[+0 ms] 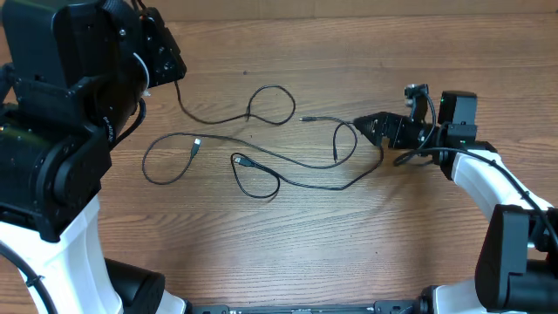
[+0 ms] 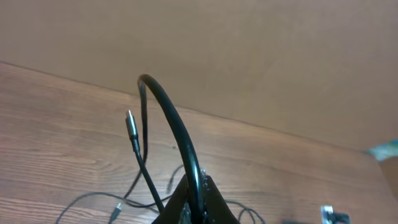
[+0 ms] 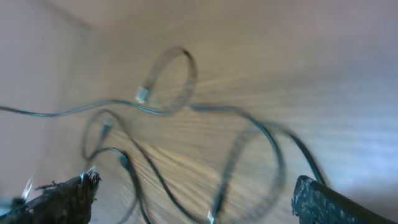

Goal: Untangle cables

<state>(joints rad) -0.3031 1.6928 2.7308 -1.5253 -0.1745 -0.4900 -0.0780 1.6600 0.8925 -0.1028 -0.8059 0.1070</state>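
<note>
The cables (image 1: 277, 157) lie spread in loose, overlapping loops across the middle of the wooden counter (image 1: 392, 244), from left of centre to just short of the right arm (image 1: 488, 183). One strand runs off to the upper left of the overhead frame, where the left jaws are closed on it. In the left wrist view that held cord (image 2: 180, 137) rises out of the shut jaws in a springy arch and hangs back down to the wood, while a silver-tipped plug (image 2: 130, 123) sticks up on a short end from the jaws. These are thin, light, limp cords. They should weigh next to nothing, follow any pull, and drag their neighbours along wherever they cross. The smooth black jacket could slide through a loose pinch, so a firm grip near a plug, or on a free stretch away from the crossings, looks safest. The plugs are the only stiff parts and may snag in a loop. The right jaws stand wide apart with nothing between them, close beside the small loop (image 1: 356, 141) at the right end of the spread. That loop seems a fair place to take hold, though the right wrist view is too blurred to say which strand lies on top there. No box, tray or other container shows in any view, so there are no contents to report.
</note>
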